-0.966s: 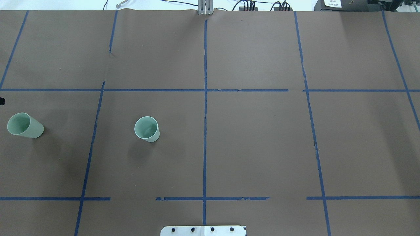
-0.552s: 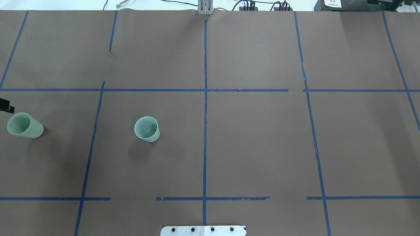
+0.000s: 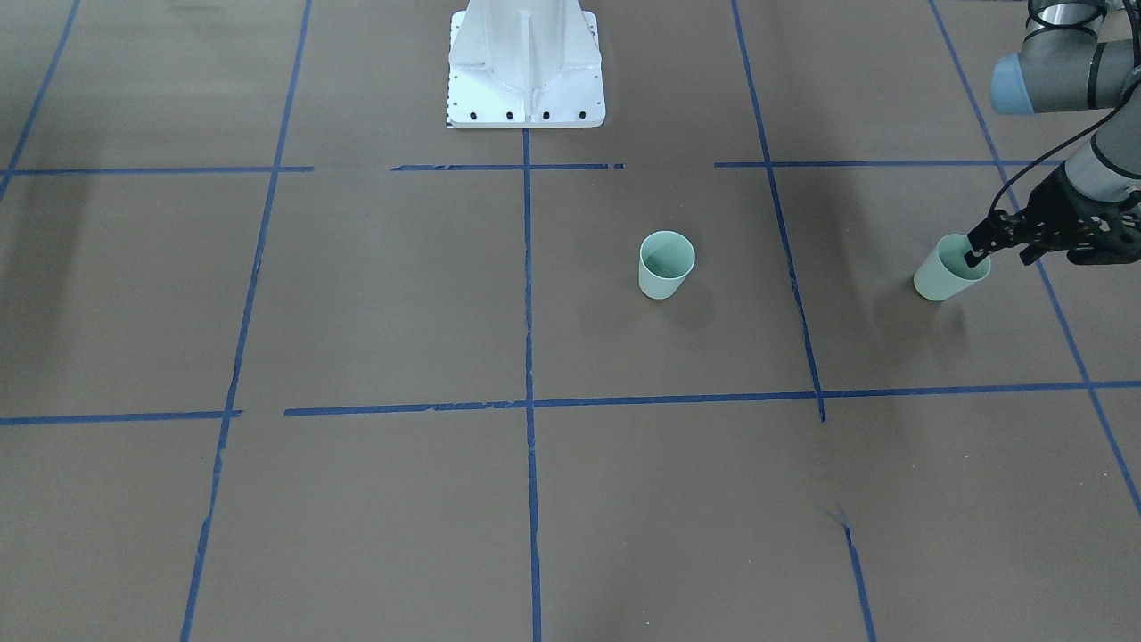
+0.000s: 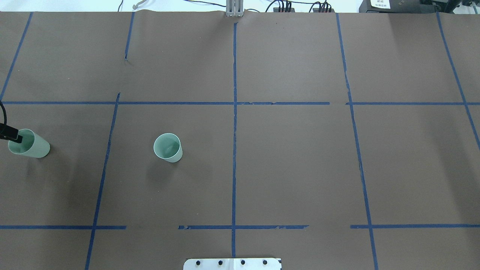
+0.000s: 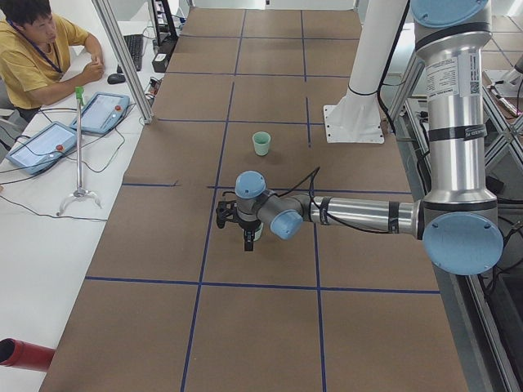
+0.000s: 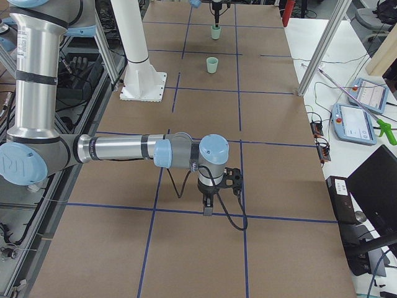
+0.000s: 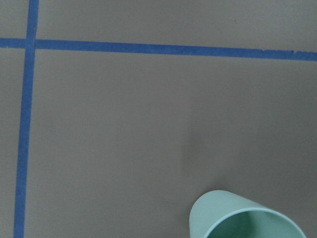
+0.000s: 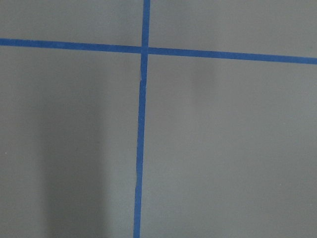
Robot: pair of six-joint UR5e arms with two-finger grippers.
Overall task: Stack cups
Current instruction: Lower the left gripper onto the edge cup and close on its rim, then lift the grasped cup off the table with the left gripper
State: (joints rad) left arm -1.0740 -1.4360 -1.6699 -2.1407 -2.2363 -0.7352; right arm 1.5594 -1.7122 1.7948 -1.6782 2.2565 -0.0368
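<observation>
Two pale mint-green cups stand upright on the brown table. One cup (image 4: 168,147) is left of the middle and also shows in the front view (image 3: 665,264). The other cup (image 4: 32,145) stands near the table's left edge (image 3: 947,275). My left gripper (image 3: 1002,253) is open at this cup's rim. One finger (image 3: 975,256) reaches into the mouth and the other is outside the wall. The left wrist view shows this cup's rim (image 7: 245,218) at the bottom. My right gripper (image 6: 209,200) shows only in the exterior right view, high over bare table, and I cannot tell its state.
Blue tape lines divide the brown table cover. The white robot pedestal (image 3: 526,67) stands at the table's robot side. A person (image 5: 37,45) sits at a side table with tablets (image 5: 98,110) beyond the far edge.
My left gripper's finger has come in from the left edge and moved down onto the rim of the left cup. Both cups have stayed in place.
</observation>
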